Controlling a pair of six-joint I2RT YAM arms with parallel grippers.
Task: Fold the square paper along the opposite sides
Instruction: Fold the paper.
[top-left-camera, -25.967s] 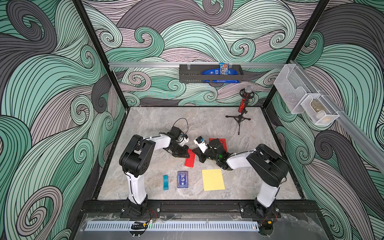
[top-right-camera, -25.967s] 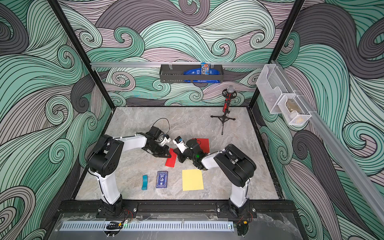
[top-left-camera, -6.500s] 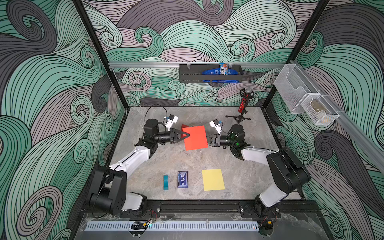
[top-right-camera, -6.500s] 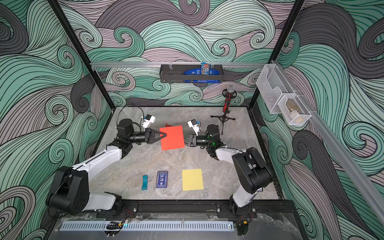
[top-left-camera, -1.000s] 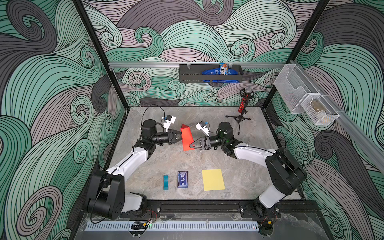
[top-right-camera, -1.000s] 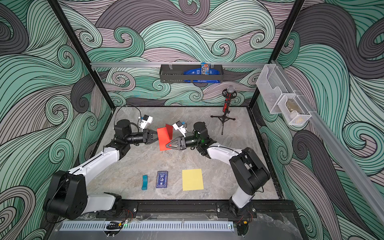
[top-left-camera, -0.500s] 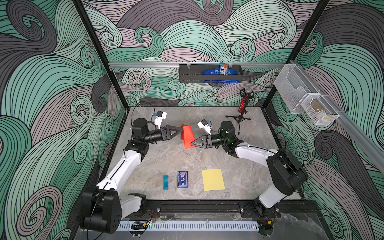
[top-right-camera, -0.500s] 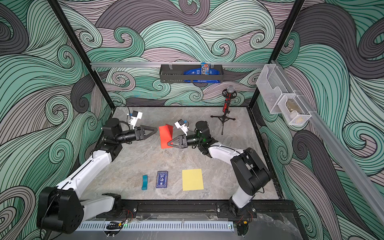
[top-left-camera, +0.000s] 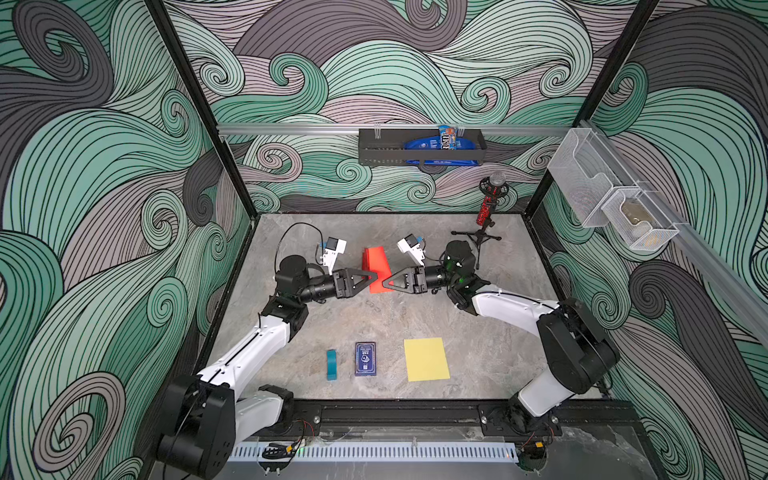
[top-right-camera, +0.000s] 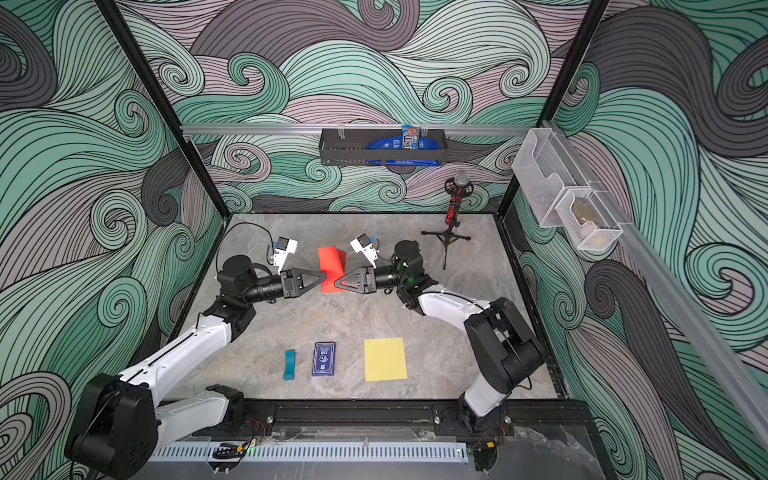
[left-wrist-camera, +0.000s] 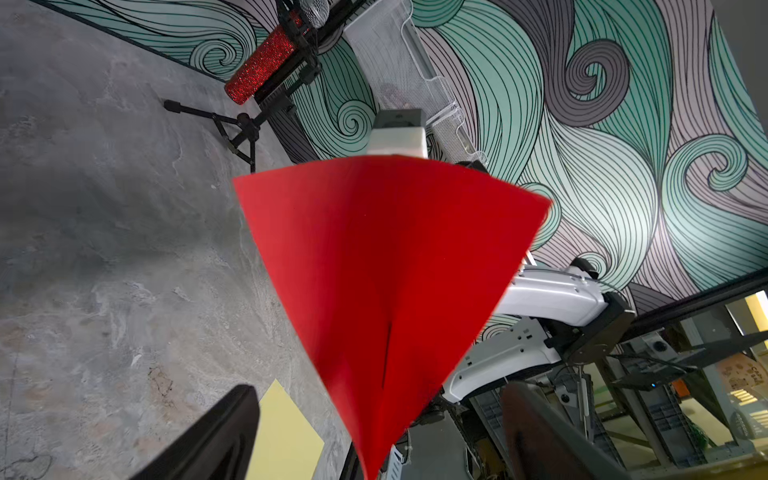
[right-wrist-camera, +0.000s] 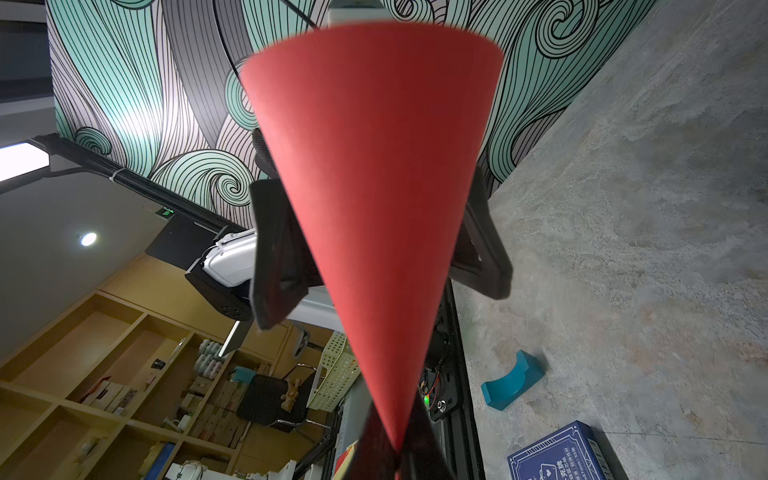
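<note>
The red paper (top-left-camera: 375, 269) stands bent over on itself at mid-table, a little toward the far side, between the two arms that reach in from left and right in both top views. The right gripper (top-left-camera: 385, 284) is pressed together on the paper's right edge; in the right wrist view the sheet (right-wrist-camera: 374, 174) narrows from a wide, rounded far end down to the pinch of the dark fingertips (right-wrist-camera: 419, 440). The left gripper (top-left-camera: 372, 276) meets the paper from the left with its jaws spread wide: the left wrist view shows one finger (left-wrist-camera: 212, 432) on either side of the red sheet (left-wrist-camera: 386, 266), and the right wrist view shows the same two black fingers (right-wrist-camera: 274, 253) flanking it. Whether they touch the paper cannot be told. Whether the sheet's lower edge rests on the grey table (top-left-camera: 490, 332) cannot be told either. Along the near edge lie, from left to right, a teal block (top-left-camera: 331, 364), a blue box (top-left-camera: 365, 358) and a yellow sheet (top-left-camera: 426, 359), all well apart from the grippers. A red microphone (top-left-camera: 485, 210) on a black tripod stands at the far right, behind the right arm.
</note>
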